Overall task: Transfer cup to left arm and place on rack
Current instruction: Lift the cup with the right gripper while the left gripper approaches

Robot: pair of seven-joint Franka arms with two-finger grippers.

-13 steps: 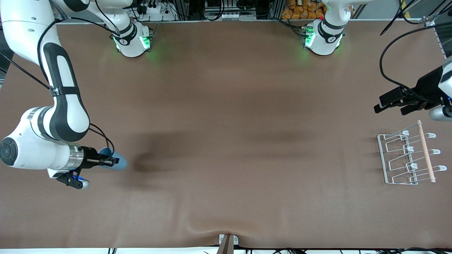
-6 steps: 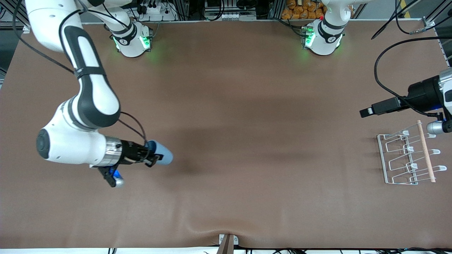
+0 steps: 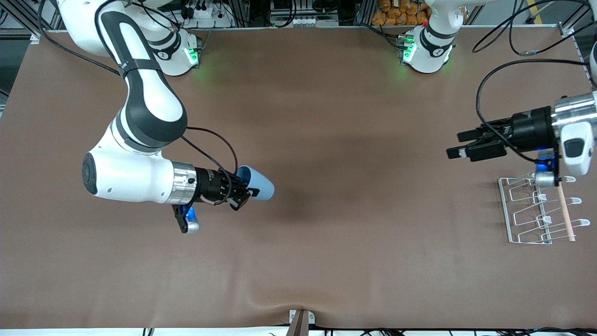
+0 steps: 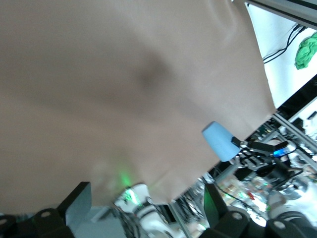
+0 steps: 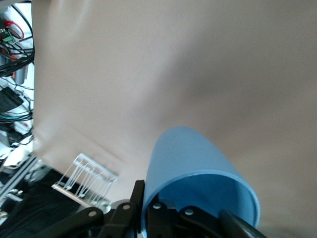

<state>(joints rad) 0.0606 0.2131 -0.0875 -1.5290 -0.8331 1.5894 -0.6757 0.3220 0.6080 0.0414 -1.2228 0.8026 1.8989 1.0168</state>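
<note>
Currently the right gripper is up over the brown table toward the right arm's end, fingers clamped on the rim of the light-blue cup, which lies sideways in the air. Left gripper hangs beside the white wire rack, fingers spread wide, holding nothing.

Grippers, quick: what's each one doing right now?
Right gripper: shut on the cup, above the table.
Left gripper: open, holding nothing, near the rack.
</note>
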